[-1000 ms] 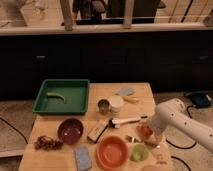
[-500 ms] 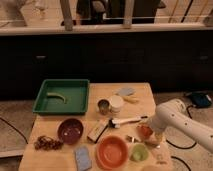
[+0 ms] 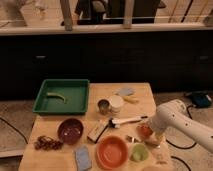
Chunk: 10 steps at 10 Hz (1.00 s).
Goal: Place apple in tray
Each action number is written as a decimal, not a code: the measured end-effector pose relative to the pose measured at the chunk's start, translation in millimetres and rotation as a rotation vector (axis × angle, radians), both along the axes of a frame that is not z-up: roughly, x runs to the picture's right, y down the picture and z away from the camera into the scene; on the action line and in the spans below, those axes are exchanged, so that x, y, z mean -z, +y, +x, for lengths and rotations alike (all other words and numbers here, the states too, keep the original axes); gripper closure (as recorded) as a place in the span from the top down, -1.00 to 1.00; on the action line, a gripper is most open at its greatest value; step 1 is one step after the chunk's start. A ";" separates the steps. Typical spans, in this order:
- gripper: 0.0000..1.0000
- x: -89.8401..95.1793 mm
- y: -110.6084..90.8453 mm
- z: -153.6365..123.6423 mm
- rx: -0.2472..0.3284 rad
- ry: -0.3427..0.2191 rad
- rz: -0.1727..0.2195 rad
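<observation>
Grasp step: the gripper (image 3: 150, 136) hung spread wide over the apple (image 3: 144, 130), at 4 o'clock on the table (image 3: 142, 99), nothing clamped. Next move likely needed clamping, lifting, then carrying to the tray (image 3: 75, 101) at 10 o'clock.

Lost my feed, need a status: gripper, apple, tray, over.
Gripper open, at apple, table's right side. Apple not in tray, far left. White cup and white-handled tool lie between.

White arm (image 3: 176, 119) reaches in from the right, bent downward; pincer (image 3: 146, 135) low at its end, fingers spread.
</observation>
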<state>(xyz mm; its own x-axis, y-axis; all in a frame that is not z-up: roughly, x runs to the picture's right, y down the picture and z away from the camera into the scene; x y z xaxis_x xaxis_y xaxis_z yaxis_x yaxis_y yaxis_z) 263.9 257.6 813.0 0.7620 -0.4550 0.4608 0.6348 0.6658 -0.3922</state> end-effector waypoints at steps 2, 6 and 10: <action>0.51 0.2 0.0 0.9 0.005 -0.004 0.002; -0.32 -0.2 -3.1 2.6 -0.001 0.022 -0.040; -1.00 0.8 -7.3 4.9 -0.012 0.026 -0.062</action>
<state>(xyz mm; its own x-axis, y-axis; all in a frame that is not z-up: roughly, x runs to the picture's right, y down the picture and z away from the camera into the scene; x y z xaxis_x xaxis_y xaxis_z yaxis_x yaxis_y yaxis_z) 268.8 250.3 812.2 0.7791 -0.4171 0.4680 0.6161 0.6470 -0.4491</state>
